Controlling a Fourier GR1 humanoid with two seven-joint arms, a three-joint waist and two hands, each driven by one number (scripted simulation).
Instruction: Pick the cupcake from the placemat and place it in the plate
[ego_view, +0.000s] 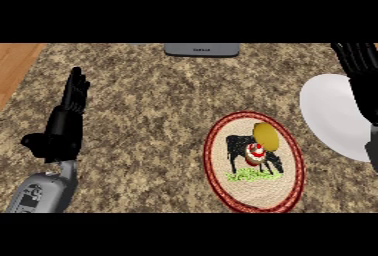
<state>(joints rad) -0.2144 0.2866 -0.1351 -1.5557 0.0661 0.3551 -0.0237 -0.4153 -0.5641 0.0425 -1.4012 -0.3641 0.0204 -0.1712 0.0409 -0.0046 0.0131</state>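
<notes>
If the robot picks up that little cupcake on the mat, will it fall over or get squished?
The cupcake seems to stand upright on the placemat, so it may not fall over. Its frosted top looks soft and could probably smear.

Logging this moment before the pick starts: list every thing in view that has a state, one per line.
cupcake: standing upright on the placemat, not held.
placemat: flat on the counter, cupcake on it.
plate: on the counter right of the placemat, nothing visible on it, partly hidden by the right hand.
left hand: open, resting at left, fingers up.
right hand: open, over the plate, holding nothing.
</notes>
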